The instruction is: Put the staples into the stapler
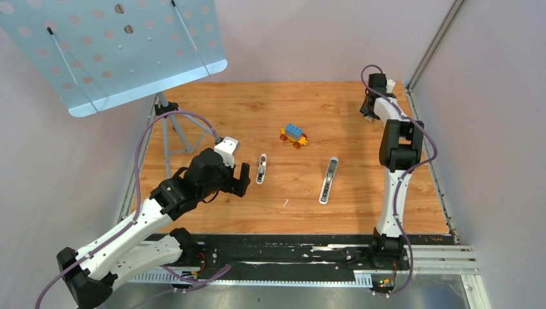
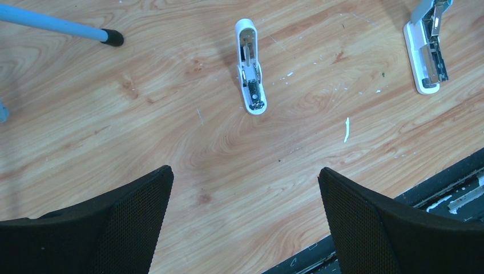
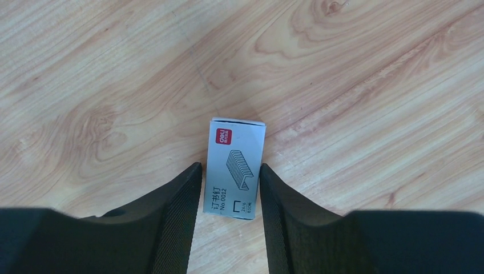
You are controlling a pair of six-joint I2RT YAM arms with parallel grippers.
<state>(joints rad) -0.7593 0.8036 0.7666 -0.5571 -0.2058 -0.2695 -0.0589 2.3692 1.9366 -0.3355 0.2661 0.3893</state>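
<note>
1. While the right arm stretches to the far right corner of the wooden table (image 1: 257,103), its gripper (image 3: 231,166) points down at a slant at a small white staple box (image 3: 237,148) lying flat on the wood.
2. The box carries a red logo, a drawing of a staple strip and lines of print. It sits between the two black fingers (image 3: 182,217), one along each long side.
3. The right pincer stands narrow, with its fingertips right at the edges of the box. Whether they actually press on it cannot be told.
4. The staples themselves cannot be seen, because the inside of the box is hidden.
5. The stapler (image 1: 329,181), long and white, lies flat a little right of the table's centre. Its top part is swung away from the base and its metal channel faces up.
6. A smaller white stapler (image 1: 261,168) lies to the left of it, well apart, with its metal parts also facing up.
7. The left gripper (image 1: 243,180) hovers just beside the smaller stapler on its left. Its pincer is spread wide, with bare wood showing between the fingers.
8. A toy car built of blue, yellow and orange bricks (image 1: 293,135) stands beyond the two staplers.
9. A pale blue perforated music stand (image 1: 109,51) rises at the far left. One tripod leg ends in a black foot (image 2: 112,37) that rests on the wood.
</note>
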